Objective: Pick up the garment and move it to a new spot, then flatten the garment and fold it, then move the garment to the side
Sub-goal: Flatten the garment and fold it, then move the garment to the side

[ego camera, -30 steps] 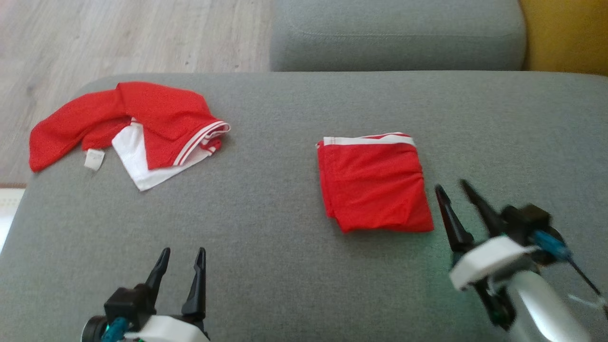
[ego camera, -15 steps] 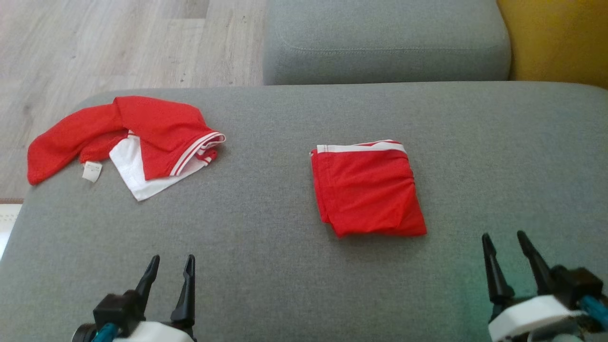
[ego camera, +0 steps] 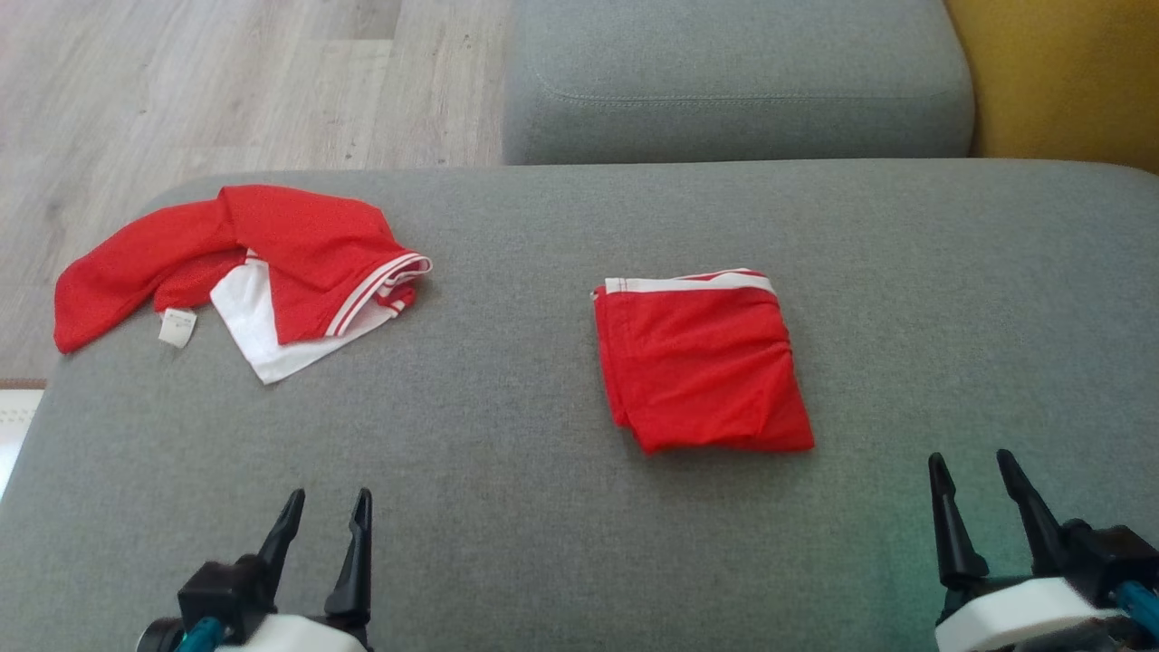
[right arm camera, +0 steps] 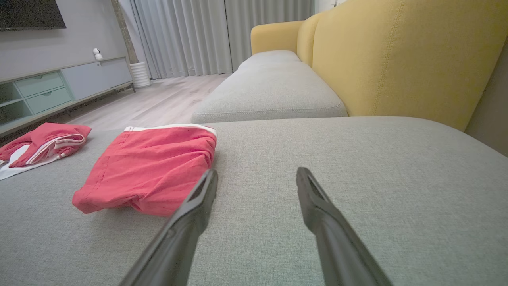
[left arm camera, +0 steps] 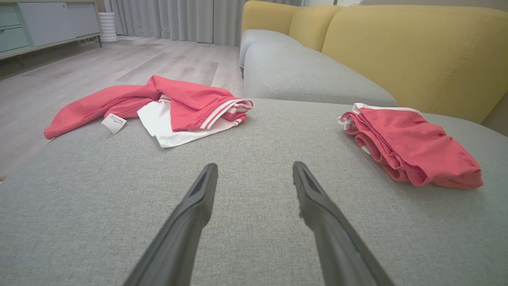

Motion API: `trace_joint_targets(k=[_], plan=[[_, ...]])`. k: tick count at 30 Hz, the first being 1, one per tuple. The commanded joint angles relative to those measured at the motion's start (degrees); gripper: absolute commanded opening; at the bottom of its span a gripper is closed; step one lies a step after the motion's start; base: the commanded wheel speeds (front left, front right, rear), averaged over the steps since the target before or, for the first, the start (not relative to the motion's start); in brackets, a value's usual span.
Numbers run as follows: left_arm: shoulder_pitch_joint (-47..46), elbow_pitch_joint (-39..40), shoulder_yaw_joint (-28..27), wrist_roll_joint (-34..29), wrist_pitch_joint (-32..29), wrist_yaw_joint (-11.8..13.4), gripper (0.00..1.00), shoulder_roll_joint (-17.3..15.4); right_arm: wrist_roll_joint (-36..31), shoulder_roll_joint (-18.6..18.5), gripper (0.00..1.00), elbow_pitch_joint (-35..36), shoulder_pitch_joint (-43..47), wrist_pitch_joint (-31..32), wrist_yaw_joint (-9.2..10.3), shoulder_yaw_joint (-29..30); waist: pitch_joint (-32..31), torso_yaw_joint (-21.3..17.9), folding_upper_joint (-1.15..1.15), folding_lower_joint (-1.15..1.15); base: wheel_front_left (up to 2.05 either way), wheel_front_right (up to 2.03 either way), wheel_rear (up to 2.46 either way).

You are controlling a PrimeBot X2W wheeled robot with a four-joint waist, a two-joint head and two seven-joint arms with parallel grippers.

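1. A folded red garment [ego camera: 702, 362], a white band along its far edge, lies flat near the middle of a grey sofa seat [ego camera: 507, 543]. It sits farther off than the right pincer [ego camera: 969, 455], to that pincer's left, and the two do not touch.
2. The right pincer is held at the near right of the seat. Its two dark fingers are apart, grip nothing and point toward the far side. In the right wrist view the garment shows to the left of the left finger.
3. The left pincer [ego camera: 330, 493], likewise apart and empty, is held at the near left, well away from the folded garment.
4. A crumpled red-and-white garment [ego camera: 299, 244] sprawls at the seat's far left corner, next to a wood floor [ego camera: 226, 81].
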State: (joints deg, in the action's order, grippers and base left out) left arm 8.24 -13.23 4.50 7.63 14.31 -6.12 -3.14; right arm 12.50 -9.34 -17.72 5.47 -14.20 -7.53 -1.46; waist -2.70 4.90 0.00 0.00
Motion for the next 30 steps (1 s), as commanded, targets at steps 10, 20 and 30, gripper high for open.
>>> trace_joint_targets(k=[10, 20, 30], plan=[[-2.1, 2.0, -1.7, -0.5, 0.7, -0.5, 1.0, 0.2, 6.1, 0.6, 1.0, 0.9, -7.2, 3.6, 0.04, -1.2, 1.5, 0.9, 0.0, 0.0, 0.0, 0.0, 0.0], [-6.9, 2.4, 2.7, 1.4, 0.7, 0.1, 1.0, 0.2, 16.6, -2.0, 1.0, 1.5, -23.4, 36.1, 0.04, -3.6, 9.2, 4.9, 0.0, 0.0, 0.0, 0.0, 0.0], [-11.0, 2.4, 7.9, 4.2, 0.7, 2.4, 1.0, 0.3, 14.1, -1.2, 1.0, -8.6, -31.4, 45.2, 0.04, -1.8, 14.2, 9.2, 0.0, 0.0, 0.0, 0.0, 0.0]])
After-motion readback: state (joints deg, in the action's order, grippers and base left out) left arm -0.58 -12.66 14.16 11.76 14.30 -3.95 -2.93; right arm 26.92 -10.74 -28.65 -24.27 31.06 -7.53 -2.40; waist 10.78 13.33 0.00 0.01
